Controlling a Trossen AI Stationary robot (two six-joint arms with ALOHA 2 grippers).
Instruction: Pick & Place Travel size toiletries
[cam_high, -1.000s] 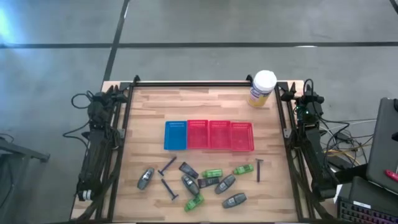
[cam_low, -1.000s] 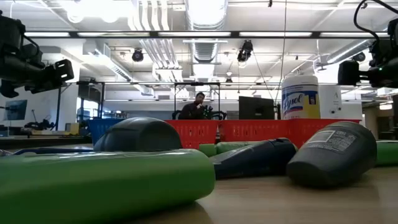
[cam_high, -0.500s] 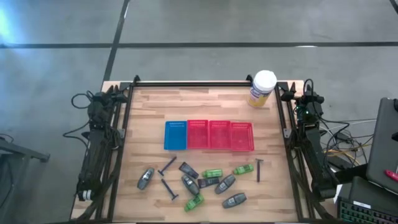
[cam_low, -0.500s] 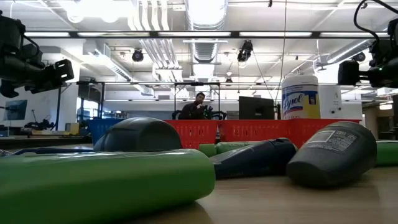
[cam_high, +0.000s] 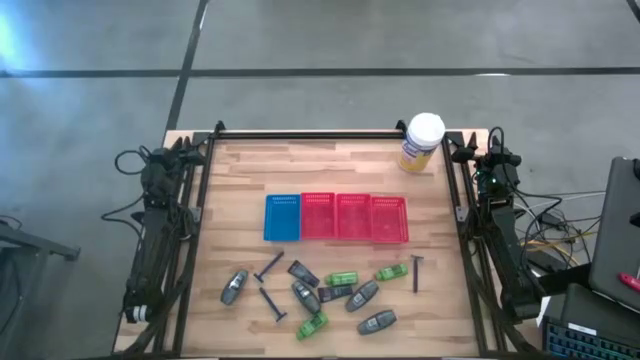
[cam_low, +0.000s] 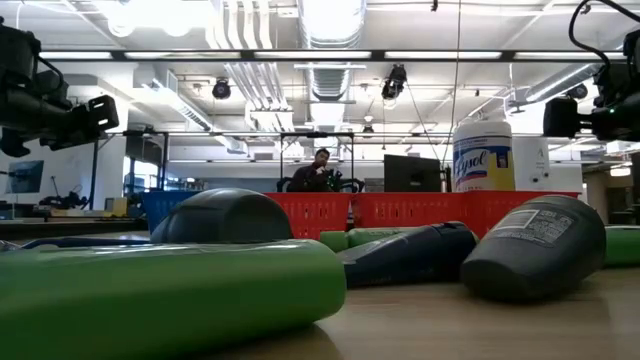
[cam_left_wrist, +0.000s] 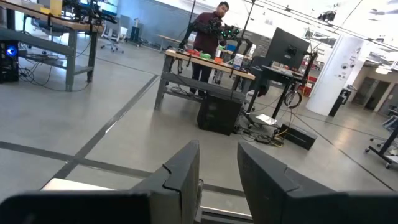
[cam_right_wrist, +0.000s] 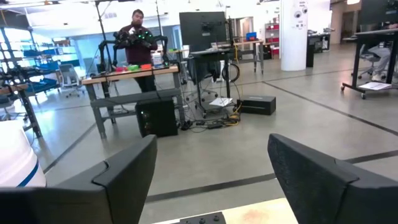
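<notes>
The travel size toiletries lie loose on the wooden table near its near edge: grey oval bottles (cam_high: 234, 287) (cam_high: 377, 322), green bottles (cam_high: 342, 278) (cam_high: 312, 325), dark flat packs (cam_high: 303, 272) and thin razors (cam_high: 270, 303) (cam_high: 417, 272). In the low view a green bottle (cam_low: 170, 295) and grey bottles (cam_low: 535, 245) lie on their sides close to the camera. My left gripper (cam_left_wrist: 217, 149) is parked at the table's left side (cam_high: 165, 160), open by a narrow gap, holding nothing. My right gripper (cam_right_wrist: 211, 149) is parked at the right side (cam_high: 492, 165), open wide, also holding nothing.
A blue mesh tray (cam_high: 282, 218) and three red mesh trays (cam_high: 353, 218) stand in a row at the table's middle. A white-capped, yellow-labelled jar (cam_high: 423, 142) stands at the far right corner. A person (cam_left_wrist: 208, 28) stands at a bench in the room beyond.
</notes>
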